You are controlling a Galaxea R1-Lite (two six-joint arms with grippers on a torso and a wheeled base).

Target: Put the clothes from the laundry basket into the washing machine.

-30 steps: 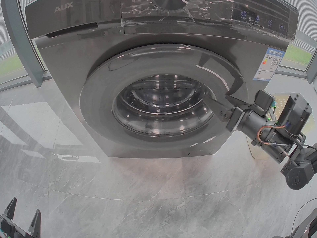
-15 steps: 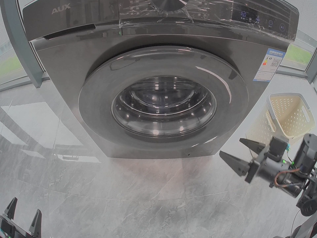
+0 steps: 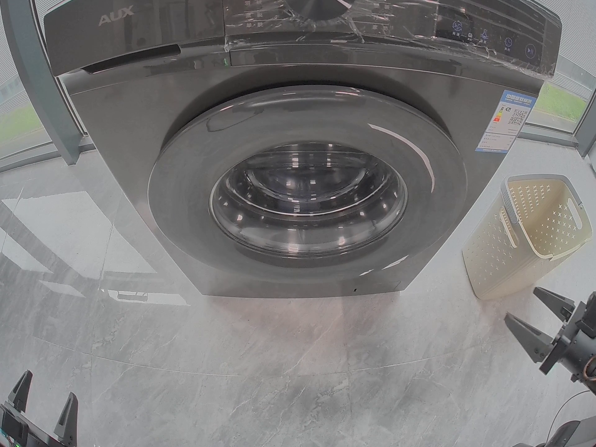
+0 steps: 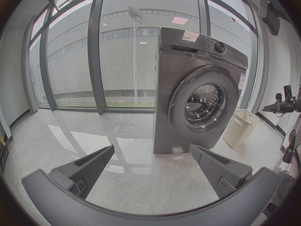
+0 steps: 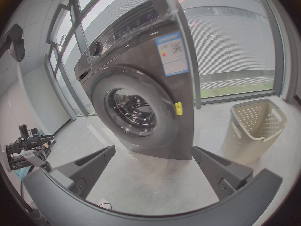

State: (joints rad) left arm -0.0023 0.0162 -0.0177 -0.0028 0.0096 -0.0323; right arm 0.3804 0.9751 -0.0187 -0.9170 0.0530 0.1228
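Laundry basket (image 3: 496, 252) beside closed washing machine (image 3: 124, 119)

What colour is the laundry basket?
The laundry basket is cream with a grey rim, clearest in the right wrist view.

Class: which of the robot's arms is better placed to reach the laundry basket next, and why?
Right. The right gripper, open, hovers just in front of the laundry basket on the robot's right; the left gripper sits far off, on the opposite side.

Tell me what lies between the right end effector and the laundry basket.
Nothing but bare floor between right end effector and laundry basket, head view.
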